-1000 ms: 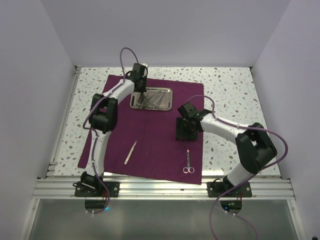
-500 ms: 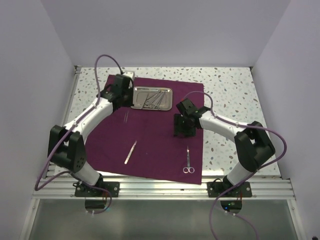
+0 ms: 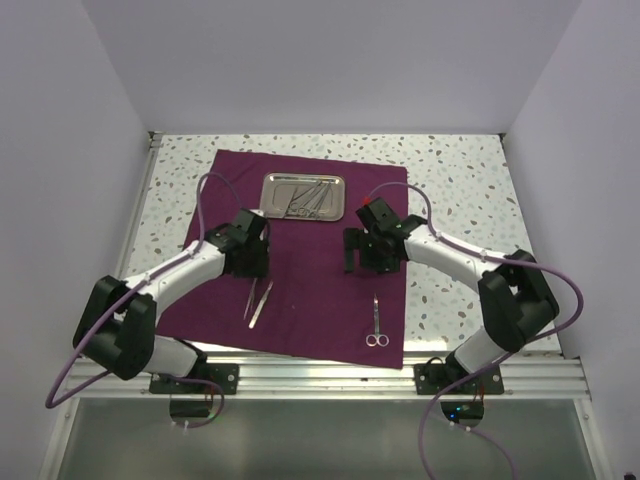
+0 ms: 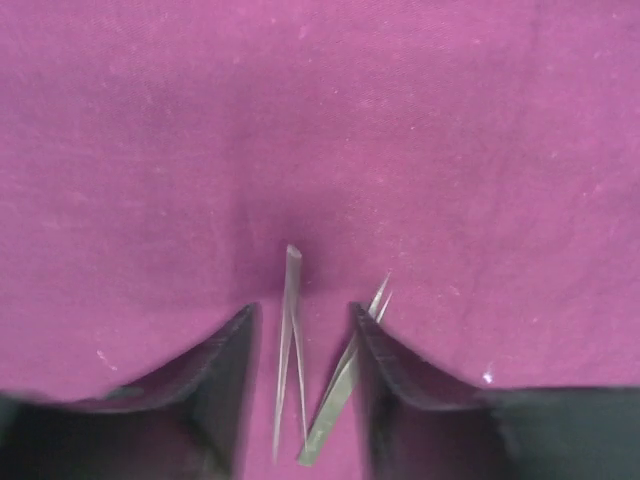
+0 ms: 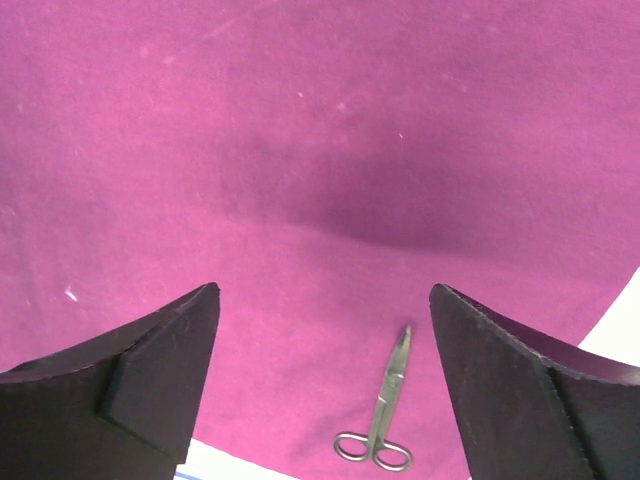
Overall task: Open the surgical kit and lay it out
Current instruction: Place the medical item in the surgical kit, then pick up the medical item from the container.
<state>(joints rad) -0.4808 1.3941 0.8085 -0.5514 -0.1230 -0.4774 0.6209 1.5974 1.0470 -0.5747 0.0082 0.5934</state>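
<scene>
The cloth [image 3: 320,300] lies spread on the tabletop [image 3: 450,190]; its tray [image 3: 268,198] sits at the far edge with instruments [image 3: 305,200] in it; scissors [image 5: 385,415] lie by the near right corner; two tweezers [image 4: 290,350] lie flat toward the near left. Our left gripper [image 4: 303,318] straddles them, jaws parted, grasping nothing; our right gripper [image 5: 322,292] hovers wide open and empty. We judge the steel light, stiff and slick; we would pinch each piece mid-shaft, pressing into the soft cloth.
</scene>
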